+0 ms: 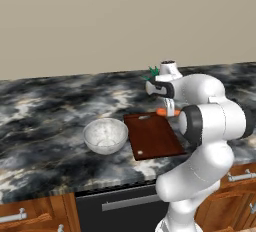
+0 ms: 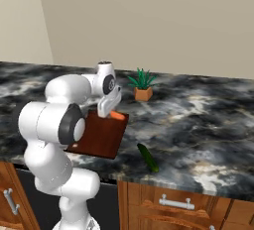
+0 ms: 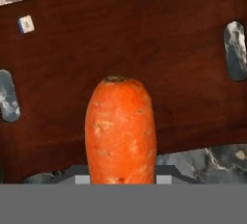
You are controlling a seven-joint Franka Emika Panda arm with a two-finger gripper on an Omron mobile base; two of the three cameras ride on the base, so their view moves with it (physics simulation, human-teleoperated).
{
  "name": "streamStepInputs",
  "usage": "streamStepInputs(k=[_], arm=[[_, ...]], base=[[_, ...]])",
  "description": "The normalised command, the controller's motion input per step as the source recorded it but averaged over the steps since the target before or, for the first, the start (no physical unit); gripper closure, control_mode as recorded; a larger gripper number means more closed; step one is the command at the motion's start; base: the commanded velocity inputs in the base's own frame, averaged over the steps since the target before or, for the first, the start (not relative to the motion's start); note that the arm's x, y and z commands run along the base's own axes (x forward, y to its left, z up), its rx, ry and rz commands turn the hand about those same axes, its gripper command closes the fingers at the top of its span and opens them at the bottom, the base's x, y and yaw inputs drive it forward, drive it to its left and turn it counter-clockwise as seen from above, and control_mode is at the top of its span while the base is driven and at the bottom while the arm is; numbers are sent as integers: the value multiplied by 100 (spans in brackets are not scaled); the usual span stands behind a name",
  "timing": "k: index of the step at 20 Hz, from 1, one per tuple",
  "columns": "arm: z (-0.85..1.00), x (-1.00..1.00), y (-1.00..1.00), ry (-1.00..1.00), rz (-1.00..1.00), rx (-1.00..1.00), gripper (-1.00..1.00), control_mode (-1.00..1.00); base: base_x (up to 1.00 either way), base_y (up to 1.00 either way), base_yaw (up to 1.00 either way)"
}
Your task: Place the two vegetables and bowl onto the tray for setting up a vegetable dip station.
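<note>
A: What sits closest to the hand camera?

B: A stubby orange carrot (image 3: 120, 130), pointing away from the lens, its base down between the tips of the tool (image 3: 120, 179). The tool is closed narrowly on the carrot and holds it.

A: And behind it?

B: The tray (image 3: 144, 35), a dark reddish-brown wooden board with a slot cut-out near each side edge in this view and a small white sticker near the upper left. The carrot is over the tray's far edge; I cannot tell if it touches the wood.

A: Where is this in the kitchen?

B: In the left base view the tray (image 1: 155, 136) lies flat on a black-and-white marbled worktop (image 1: 50, 106). The carrot (image 1: 162, 111) is at the tray's far right corner, under the white arm. A glassy bowl (image 1: 105, 135) stands on the worktop just beside the tray's left edge.

A: The other vegetable?

B: In the right base view, a dark green cucumber (image 2: 148, 157) lies on the worktop, to the right of the tray, near the front edge. A potted plant (image 2: 142, 85) stands further back.

A: Any writing or labels?

B: None readable.
</note>
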Motion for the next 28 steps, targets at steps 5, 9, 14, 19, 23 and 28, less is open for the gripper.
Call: streamStepInputs(k=[5,9,14,19,23,28], arm=[[0,12,31,8,23,0,100,-100],[-5,22,7,2,11,0,100,-100],[-20,29,0,-3,5,1,100,-100],[-28,21,0,-12,5,2,100,-100],[-32,12,0,-13,5,1,100,-100],[-38,3,0,-13,5,2,100,-100]], base=[[0,0,0],[0,0,0],[0,0,0],[0,0,0],[0,0,0],[0,0,0]])
